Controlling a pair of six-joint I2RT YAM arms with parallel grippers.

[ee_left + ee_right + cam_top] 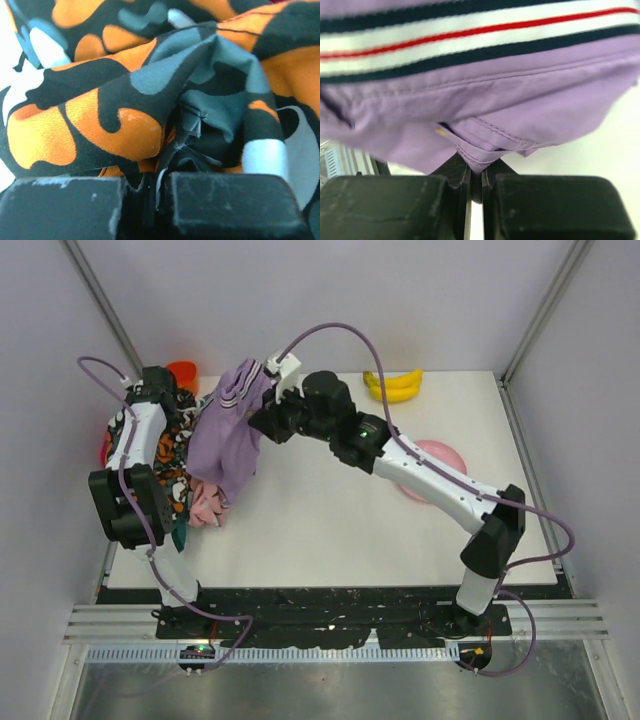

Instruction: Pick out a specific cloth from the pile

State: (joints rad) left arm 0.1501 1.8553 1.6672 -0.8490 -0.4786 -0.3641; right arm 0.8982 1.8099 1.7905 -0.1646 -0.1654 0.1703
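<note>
The lilac-purple cloth (pixel 226 432) with its striped elastic band (pixel 238 386) hangs lifted over the left of the table, its lower end draping onto the pile (pixel 182 468). My right gripper (pixel 262 416) is shut on a fold of the cloth (pixel 485 120); the band (pixel 470 37) fills the top of the right wrist view. My left gripper (pixel 172 422) is pressed down on the pile, shut on the orange, black and white patterned cloth (pixel 115 100), a thin fold caught between its fingers (pixel 235 205).
A pink cloth (pixel 205 505) and a teal piece (pixel 180 536) stick out at the pile's near edge. Two bananas (pixel 393 385) lie at the back. A pink plate (pixel 440 462) lies under the right arm. An orange object (pixel 182 371) sits at the back left.
</note>
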